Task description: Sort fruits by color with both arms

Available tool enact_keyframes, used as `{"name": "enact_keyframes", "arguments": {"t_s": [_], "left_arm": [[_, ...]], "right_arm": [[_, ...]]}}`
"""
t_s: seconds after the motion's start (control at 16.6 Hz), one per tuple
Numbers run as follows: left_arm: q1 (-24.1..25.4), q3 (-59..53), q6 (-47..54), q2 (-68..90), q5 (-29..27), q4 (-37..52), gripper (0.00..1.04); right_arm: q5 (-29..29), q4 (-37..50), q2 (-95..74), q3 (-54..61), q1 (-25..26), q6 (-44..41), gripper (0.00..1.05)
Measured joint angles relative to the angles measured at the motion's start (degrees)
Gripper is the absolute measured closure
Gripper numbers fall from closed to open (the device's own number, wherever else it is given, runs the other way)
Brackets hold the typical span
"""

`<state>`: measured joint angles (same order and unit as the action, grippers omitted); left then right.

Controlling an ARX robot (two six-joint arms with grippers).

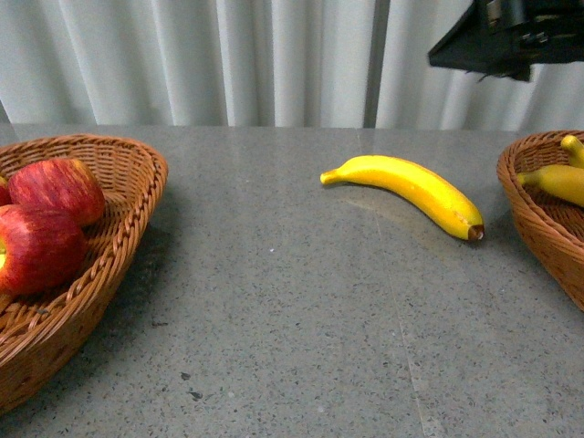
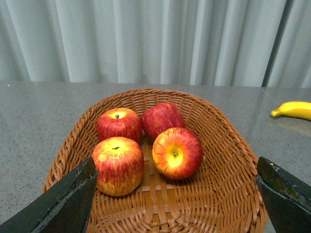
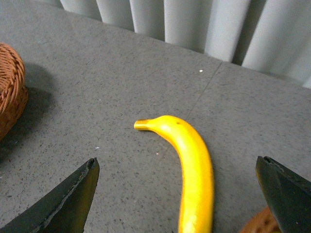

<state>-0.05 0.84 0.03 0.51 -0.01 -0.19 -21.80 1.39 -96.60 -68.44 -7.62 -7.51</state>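
So my left hand (image 2: 177,194) is spread wide with nothing in it, hanging over the left basket (image 2: 228,189). I only see the two dark finger tips at the edges of my left wrist view, the rest is cut off. Four apples (image 2: 177,153) sit in that basket, bunched together and touching. From the front view I only catch two and a sliver of a third, since the basket runs off the edge of the picture.

My right hand (image 3: 177,194) is spread wide too and holds nothing, hovering above the loose banana (image 1: 411,190), which lies on the grey tabletop (image 1: 292,319) between the baskets, nearer the right one. In my right wrist view its far end is cut off, so I can't see the brown tip there.

The right basket (image 1: 538,224) is mostly out of the front view. Two bananas (image 1: 558,181) poke into view inside it, only partly visible. Just a black chunk of my right arm (image 1: 511,36) shows up top.
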Motion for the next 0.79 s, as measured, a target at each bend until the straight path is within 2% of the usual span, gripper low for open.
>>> {"name": "enact_keyframes", "arguments": {"t_s": [0.24, 0.42, 0.48, 0.54, 0.79], "left_arm": [[0.0, 0.0, 0.0, 0.0, 0.0, 0.0, 0.07], [0.0, 0.0, 0.0, 0.0, -0.02, 0.0, 0.07], [0.0, 0.0, 0.0, 0.0, -0.02, 0.0, 0.07], [0.0, 0.0, 0.0, 0.0, 0.0, 0.0, 0.07], [0.0, 0.0, 0.0, 0.0, 0.0, 0.0, 0.07]], "right_arm": [[2.03, -3.17, -12.28, -12.48, -5.22, -0.9, 0.07], [1.29, -7.08, -19.78, -19.74, -5.44, -3.74, 0.07], [2.16, -12.11, -23.67, -23.39, -4.31, -9.68, 0.07], [3.67, -14.36, -26.49, -25.46, -3.61, -12.17, 0.07], [6.88, -16.0, -30.47, -27.52, -4.42, -13.57, 0.07]]}}
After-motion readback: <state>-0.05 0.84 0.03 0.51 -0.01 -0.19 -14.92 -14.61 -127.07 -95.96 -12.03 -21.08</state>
